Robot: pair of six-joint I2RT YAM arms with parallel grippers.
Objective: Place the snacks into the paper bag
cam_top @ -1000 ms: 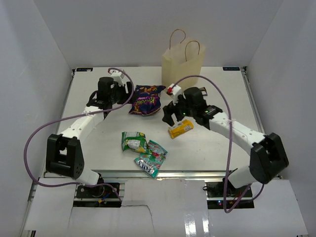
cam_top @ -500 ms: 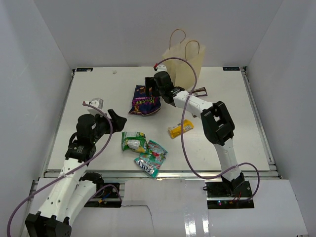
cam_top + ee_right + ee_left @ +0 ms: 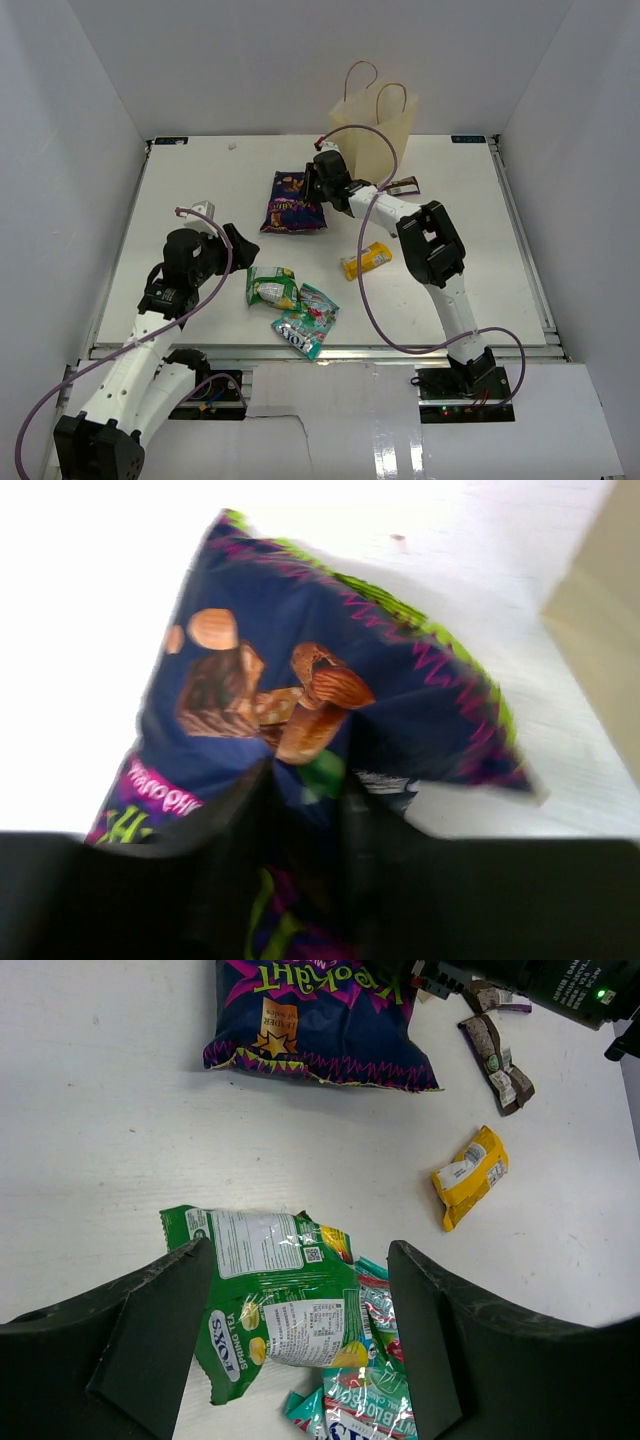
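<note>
A purple candy bag (image 3: 293, 204) (image 3: 300, 670) lies on the table in front of the cream paper bag (image 3: 375, 125) (image 3: 600, 630). My right gripper (image 3: 319, 188) (image 3: 305, 810) is shut on a pinched fold at the bag's right edge. The green pouch (image 3: 271, 287) (image 3: 265, 1295) and the teal pouch (image 3: 306, 321) (image 3: 375, 1390) overlap near the front. My left gripper (image 3: 236, 245) (image 3: 300, 1345) hangs open just above and to the left of the green pouch. A yellow bar (image 3: 366, 260) (image 3: 470, 1173) lies to their right. Dark brown bars (image 3: 403, 186) (image 3: 497, 1058) rest by the paper bag.
White walls enclose the table on three sides. The right arm's purple cable (image 3: 370, 300) loops over the table's right half, and its forearm crosses above the brown bars. The table's left edge (image 3: 125, 240) runs close beside my left arm.
My right arm swung from beside the yellow bar to the purple bag and shut on its edge. My left arm drew back from the purple bag to beside the green pouch.
</note>
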